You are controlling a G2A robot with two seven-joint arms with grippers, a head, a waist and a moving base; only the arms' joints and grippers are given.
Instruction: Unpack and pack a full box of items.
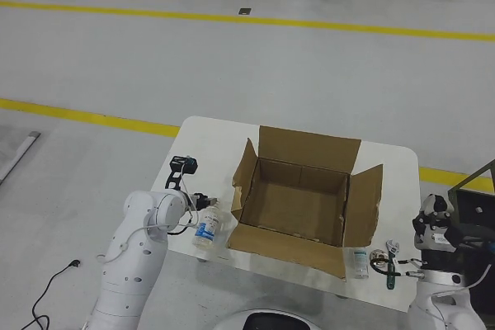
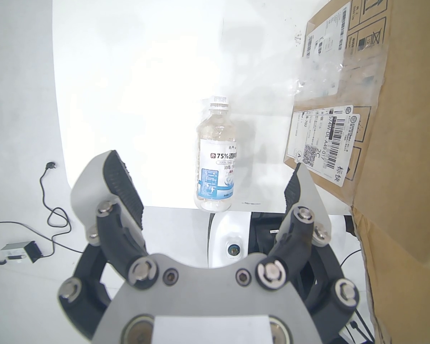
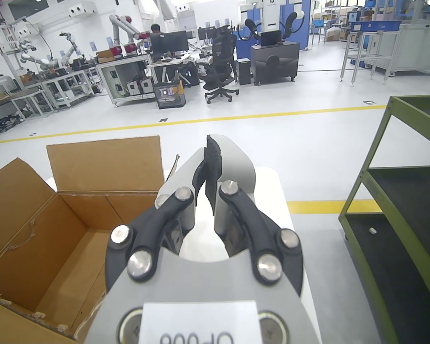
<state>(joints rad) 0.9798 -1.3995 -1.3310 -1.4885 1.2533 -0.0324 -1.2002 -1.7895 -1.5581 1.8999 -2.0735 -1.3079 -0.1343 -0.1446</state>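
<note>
Closest up is the left tool [image 2: 206, 166], fingers spread wide apart and gripping nothing. Just past it, lined up with the gap, a clear bottle [image 2: 216, 137] lies on its side at the near edge of the white tabletop [image 2: 136, 73]. It has a white cap and a blue and white label facing the tool. The fingers sit clear of it on both sides. Can't tell how full it is.

Next over, near the bottle, is the cardboard box [image 1: 285, 243]. It's parked in the middle of the tabletop with its flaps folded out. From above, the inside shows bare brown floor. A few shipping labels [image 2: 326, 137] are stuck on the side facing the bottle.

Off the box's front right corner a small bottle [image 1: 360, 264] sits close to the tabletop's edge. Just beside it is a little heap of metal bits [image 1: 385, 257] with something green-handled [image 1: 393, 278], too small to make out.

Far right, the right tool [image 3: 211, 152] hangs over the right end of the tabletop, beside the box. Its fingers are pressed together with nothing between them. Beyond that, a green cart [image 3: 380, 187] stands on the floor, with dark shelves and one small pale thing [image 3: 372, 230] lying on a lower shelf.
</note>
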